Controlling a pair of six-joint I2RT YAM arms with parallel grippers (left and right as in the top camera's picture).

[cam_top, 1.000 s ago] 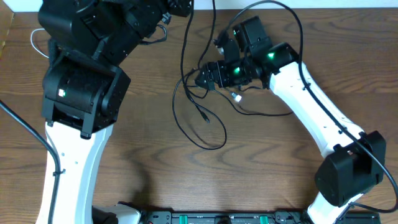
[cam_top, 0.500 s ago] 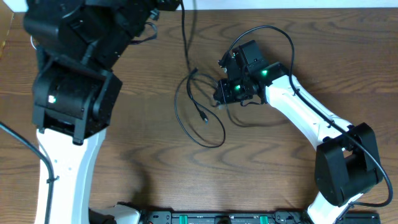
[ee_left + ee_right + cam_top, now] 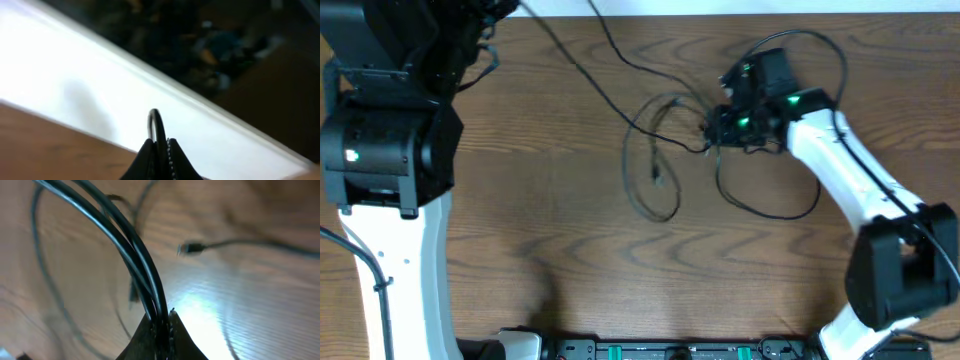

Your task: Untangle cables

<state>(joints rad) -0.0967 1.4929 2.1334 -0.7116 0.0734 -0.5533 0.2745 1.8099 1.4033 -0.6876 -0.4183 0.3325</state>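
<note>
Thin black cables lie tangled at the table's middle, with one loop [image 3: 660, 216] on the wood and another [image 3: 770, 214] below my right arm. My right gripper [image 3: 712, 135] sits at the knot. In the right wrist view it [image 3: 163, 322] is shut on two black strands [image 3: 131, 245] that rise between its fingers, and a small plug end [image 3: 189, 248] lies on the wood beyond. My left gripper [image 3: 160, 147] is shut on one black cable [image 3: 155, 117], held up near the table's far edge. A strand runs taut from the top left toward the knot.
The big left arm [image 3: 385, 150] fills the left side of the table. The right arm [image 3: 850, 190] crosses the right side, with its own thicker black wire arching over it. A white wall strip [image 3: 100, 85] borders the table's far edge.
My right gripper has shut on the cables and shifted right. The left arm has pulled away to the upper left, drawing its strand taut and stretching the tangle.
</note>
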